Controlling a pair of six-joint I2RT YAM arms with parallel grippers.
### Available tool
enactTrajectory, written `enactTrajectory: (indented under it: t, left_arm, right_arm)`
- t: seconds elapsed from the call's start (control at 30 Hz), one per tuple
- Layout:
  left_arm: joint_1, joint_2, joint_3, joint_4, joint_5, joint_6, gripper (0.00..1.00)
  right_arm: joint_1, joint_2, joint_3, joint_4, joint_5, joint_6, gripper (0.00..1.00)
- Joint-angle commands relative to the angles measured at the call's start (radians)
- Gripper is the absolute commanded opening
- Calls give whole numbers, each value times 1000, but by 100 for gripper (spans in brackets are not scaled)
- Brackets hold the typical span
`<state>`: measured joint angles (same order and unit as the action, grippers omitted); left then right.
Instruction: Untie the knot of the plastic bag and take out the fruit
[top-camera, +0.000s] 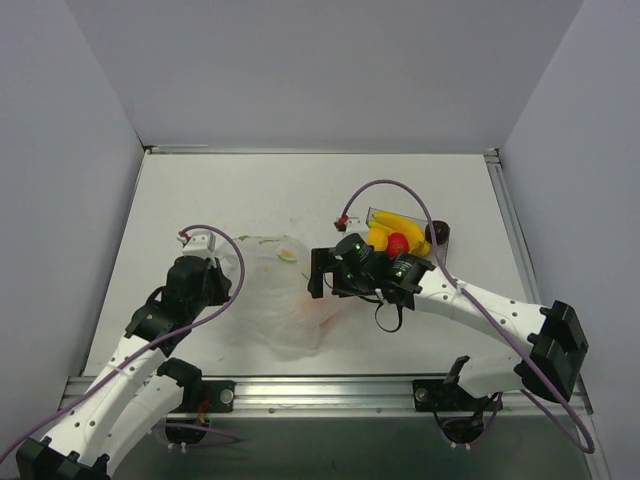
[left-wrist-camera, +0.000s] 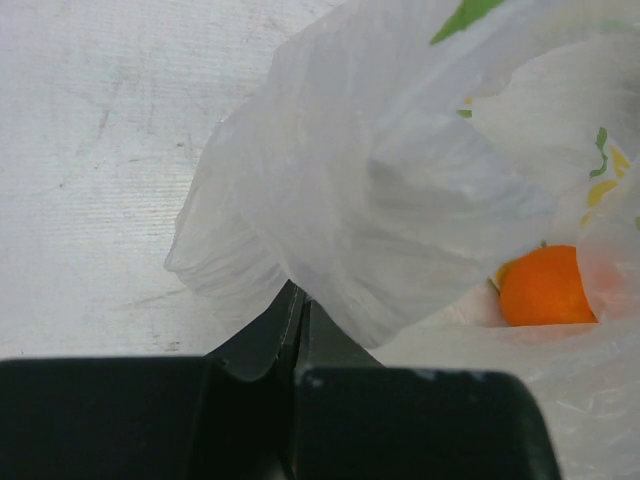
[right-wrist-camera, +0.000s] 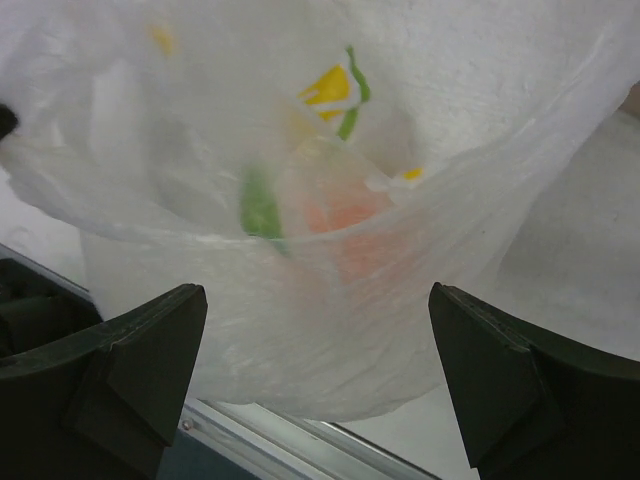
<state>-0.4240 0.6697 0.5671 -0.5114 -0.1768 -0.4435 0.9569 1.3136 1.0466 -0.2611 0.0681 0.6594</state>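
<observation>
The plastic bag (top-camera: 272, 300) lies crumpled between my two grippers, translucent with green-yellow prints. My left gripper (top-camera: 228, 276) is shut on a fold of the bag's film, pinched at the fingertips (left-wrist-camera: 297, 300). An orange ball (left-wrist-camera: 545, 287) sits inside the bag (left-wrist-camera: 380, 180) and shows faintly through the film in the right wrist view (right-wrist-camera: 345, 215). My right gripper (top-camera: 322, 274) is open at the bag's right side, jaws wide apart with bag film (right-wrist-camera: 330, 330) hanging between them (right-wrist-camera: 318, 300). A yellow banana (top-camera: 393, 226), a red piece (top-camera: 398, 243) and a dark ball (top-camera: 437, 233) lie outside the bag. I cannot make out the knot.
A clear rigid box (top-camera: 374, 213) holds the fruit behind my right wrist. The table's metal front rail (top-camera: 330, 385) runs just below the bag and shows in the right wrist view (right-wrist-camera: 290, 440). Grey walls enclose the table on three sides.
</observation>
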Motion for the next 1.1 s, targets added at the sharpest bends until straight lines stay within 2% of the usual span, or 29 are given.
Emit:
enactTrajectory:
  t: [0.0,0.17,0.27,0.47,0.5,0.57,0.6,0.77,0.9,1.07]
  left_arm:
    - [-4,2,4,56,26,-1,0]
    - [-4,14,2,54,36,-3,0]
    - [-4,33,2,59,57,-3,0]
    - [-4,80,4,59,102,0,0]
    - [-4,83,5,60,108,2,0]
    - [-4,96,5,65,120,2,0]
    - [-4,100,4,68,122,2,0]
    - [-4,123,5,74,140,3,0]
    - [-4,134,7,74,148,3,0]
    - [-4,134,7,73,140,3,0]
  right_arm:
    - [3,36,-63,-37,45,178,100]
    - [-4,107,-105,40,-17,192,99]
    - [-9,162,-109,103,-60,171,94]
    - [-9,197,-100,141,-109,120,46]
    - [-7,187,-94,141,-119,106,31]
    - [-7,173,-60,137,-126,56,15]
    - [-6,161,-37,114,-126,37,2]
    - [19,170,160,48,-136,-75,0]
    - [54,235,324,-12,-152,-145,0]
    - [83,291,437,-66,-116,-201,0]
